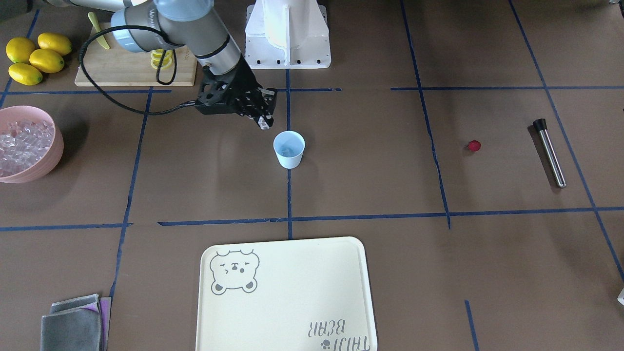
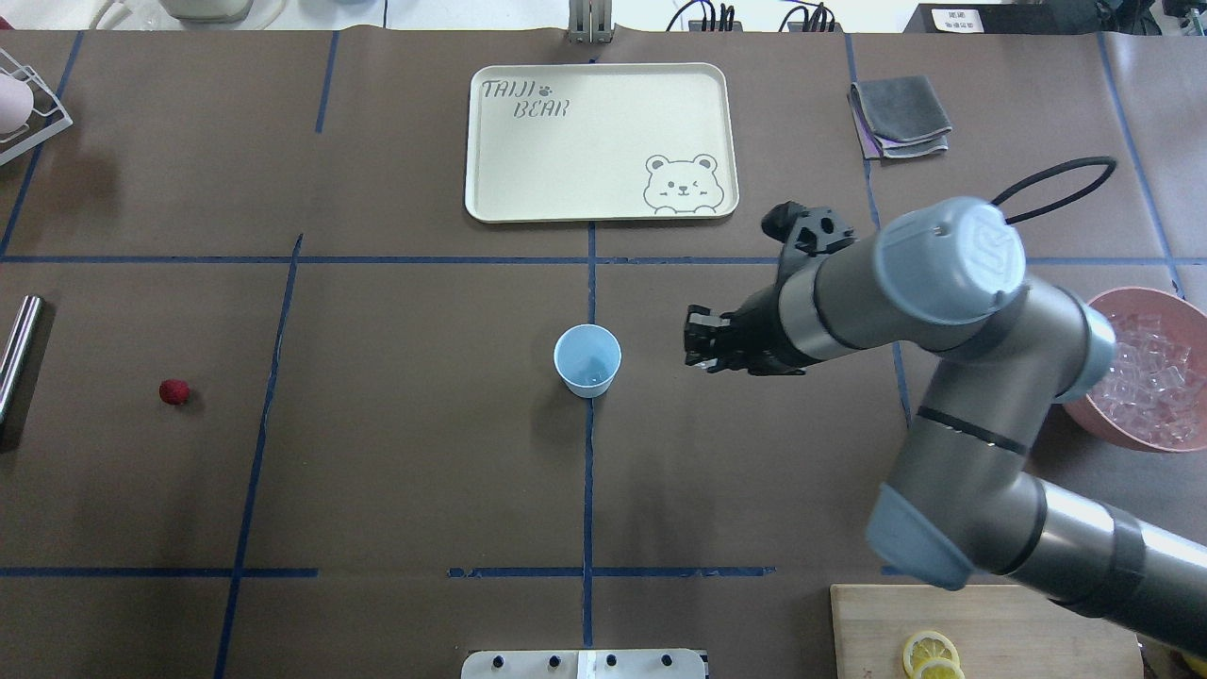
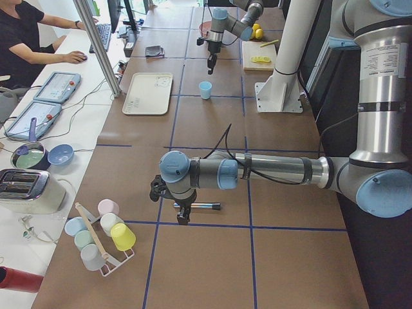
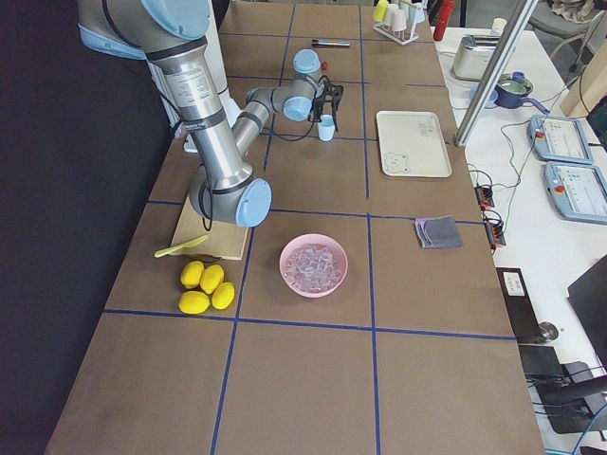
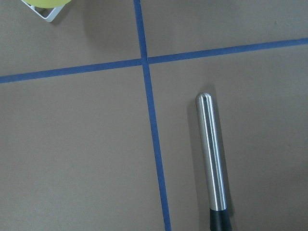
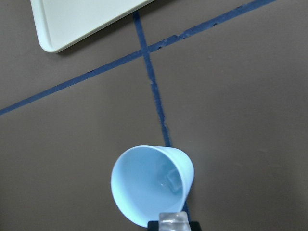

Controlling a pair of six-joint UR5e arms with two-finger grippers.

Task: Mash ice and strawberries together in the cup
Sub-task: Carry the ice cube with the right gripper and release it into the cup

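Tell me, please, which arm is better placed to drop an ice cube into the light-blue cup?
The right arm. The right gripper pinches a clear ice cube close beside the cup, while the left gripper hangs far off over the metal muddler.

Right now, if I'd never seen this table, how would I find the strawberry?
Start at the pale blue cup in the table's middle. Go along the table away from the pink bowl, toward the steel rod. The strawberry lies alone before it, the only small dark-red thing.
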